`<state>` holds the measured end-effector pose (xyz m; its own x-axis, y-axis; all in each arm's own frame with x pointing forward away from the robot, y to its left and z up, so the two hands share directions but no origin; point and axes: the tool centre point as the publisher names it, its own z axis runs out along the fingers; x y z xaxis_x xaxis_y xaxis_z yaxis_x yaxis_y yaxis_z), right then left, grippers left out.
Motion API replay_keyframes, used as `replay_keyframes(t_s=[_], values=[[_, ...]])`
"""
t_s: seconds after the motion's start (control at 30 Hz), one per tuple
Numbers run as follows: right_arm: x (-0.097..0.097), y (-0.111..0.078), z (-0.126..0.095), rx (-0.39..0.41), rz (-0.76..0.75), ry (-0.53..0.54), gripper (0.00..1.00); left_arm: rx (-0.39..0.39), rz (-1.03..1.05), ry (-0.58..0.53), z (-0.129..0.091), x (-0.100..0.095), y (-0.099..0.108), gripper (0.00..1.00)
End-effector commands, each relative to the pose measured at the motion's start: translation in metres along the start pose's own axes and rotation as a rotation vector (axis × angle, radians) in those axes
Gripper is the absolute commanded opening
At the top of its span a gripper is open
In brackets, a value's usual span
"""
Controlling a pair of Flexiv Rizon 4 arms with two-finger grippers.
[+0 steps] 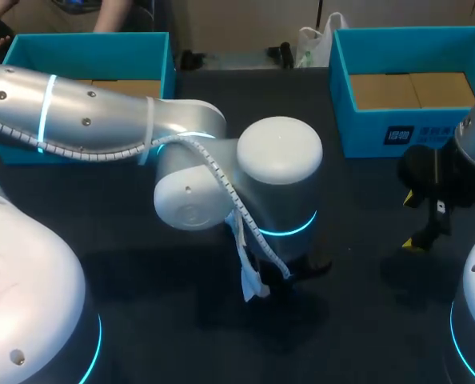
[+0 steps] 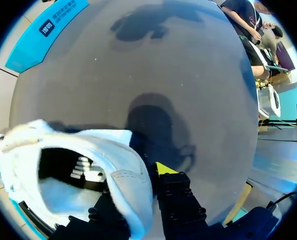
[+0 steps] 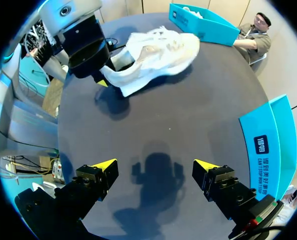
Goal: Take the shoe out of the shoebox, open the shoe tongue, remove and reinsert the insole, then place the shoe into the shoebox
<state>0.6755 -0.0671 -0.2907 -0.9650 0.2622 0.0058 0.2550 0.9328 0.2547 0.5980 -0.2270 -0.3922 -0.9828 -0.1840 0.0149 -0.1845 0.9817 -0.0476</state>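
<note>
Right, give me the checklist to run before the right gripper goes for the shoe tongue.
1. Shoe outside the left shoebox and right shoebox: ok.
2. Left gripper shut on the shoe's heel rim: ok.
3. Right gripper open and empty: ok.
4. Tongue already opened: cannot tell.
5. Insole seated inside: cannot tell.
</note>
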Motion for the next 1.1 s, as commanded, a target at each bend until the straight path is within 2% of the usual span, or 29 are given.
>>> replay_keyframes(t_s=[0.03, 0.2, 0.4, 0.7, 0.9, 1.1], values=[[0.001, 0.001, 0.001, 0.003, 0.000, -0.002, 1.00, 0.010, 0.005, 0.016, -0.008, -0.005, 0.006, 0.00], [0.001, 0.001, 0.001, 0.003, 0.000, -0.002, 1.00, 0.028, 0.025, 0.024, -0.027, -0.010, 0.013, 0.00], [0.001, 0.001, 0.001, 0.003, 0.000, -0.002, 1.00, 0.049, 0.101, 0.064, -0.070, -0.026, 0.024, 0.00], [0.001, 0.001, 0.001, 0.003, 0.000, -0.002, 1.00, 0.014, 0.163, 0.057, -0.129, -0.063, 0.039, 0.00], [0.001, 0.001, 0.001, 0.003, 0.000, -0.002, 1.00, -0.013, 0.165, 0.060, -0.155, -0.092, 0.047, 0.00], [0.001, 0.001, 0.001, 0.003, 0.000, -0.002, 1.00, 0.011, 0.198, 0.116, -0.183, -0.119, 0.058, 0.00]])
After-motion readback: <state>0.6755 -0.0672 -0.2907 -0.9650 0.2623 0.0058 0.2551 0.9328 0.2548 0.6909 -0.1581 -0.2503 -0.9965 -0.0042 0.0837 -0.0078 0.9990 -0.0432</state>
